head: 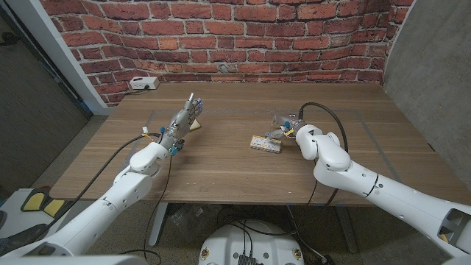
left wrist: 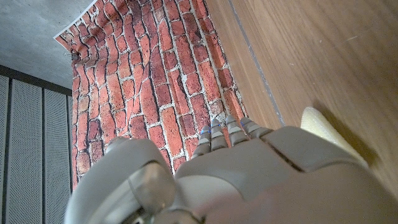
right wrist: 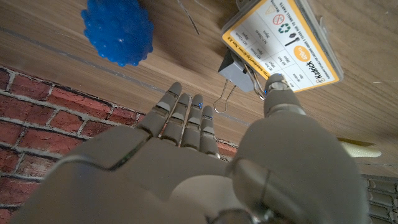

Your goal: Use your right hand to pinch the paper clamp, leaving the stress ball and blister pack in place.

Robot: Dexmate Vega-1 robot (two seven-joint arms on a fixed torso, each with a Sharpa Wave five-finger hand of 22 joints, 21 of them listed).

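Your right hand (right wrist: 205,162) hovers spread right by the paper clamp (right wrist: 236,67), beside the blister pack (right wrist: 287,38), pinching nothing.

Right hand (right wrist: 205,162) hovers palm-down, fingers (right wrist: 186,118) extended and apart; left hand (head: 184,120) stands raised, fingers forward.

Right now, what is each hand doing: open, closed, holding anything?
Left hand: open, holding nothing.
Right hand: open above the paper clamp, not yet pinching it.

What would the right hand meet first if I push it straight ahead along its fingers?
Probably the paper clamp: it lies just past the right hand, between the blister pack and the blue stress ball. Depth is unclear.
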